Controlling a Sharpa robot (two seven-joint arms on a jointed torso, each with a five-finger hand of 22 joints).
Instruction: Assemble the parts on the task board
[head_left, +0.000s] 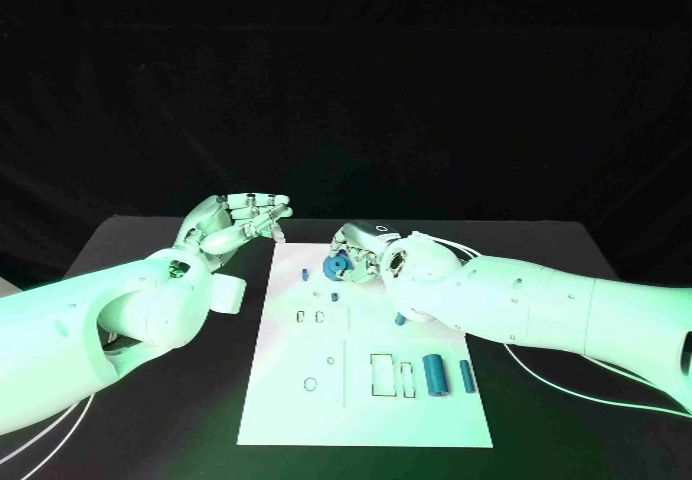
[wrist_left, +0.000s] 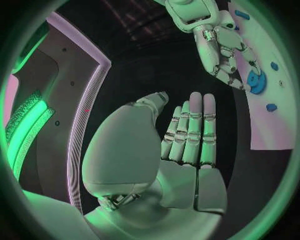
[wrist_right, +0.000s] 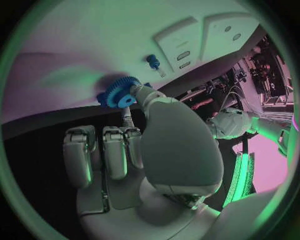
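holding a blue gear (head_left: 336, 266) at the far end of the task board (head_left: 289, 420), the right hand (head_left: 378, 258) has it pinched between its thumb and a finger, as the right wrist view shows (wrist_right: 120, 92). the other fingers (wrist_right: 115, 152) of that hand lie side by side, away from the gear. the gear sits right at the board, but i cannot tell if it touches the board or hangs just over it. a small blue peg (head_left: 306, 272) stands on the board just beside the gear, toward the robot's left, and another small blue piece (head_left: 335, 296) lies a bit nearer the robot. a small blue piece (head_left: 400, 319) lies by the right arm. near the robot's end of the board lie a fat blue cylinder (head_left: 433, 375) and a thin blue cylinder (head_left: 467, 376) just beside it. the left hand (head_left: 238, 222) is off the board, over the black table (head_left: 159, 235) near the board's far left corner. it holds nothing. in the left wrist view its fingers (wrist_left: 190, 132) are straight and close together, with the thumb (wrist_left: 153, 102) standing a little apart, so the hand is flat and open.
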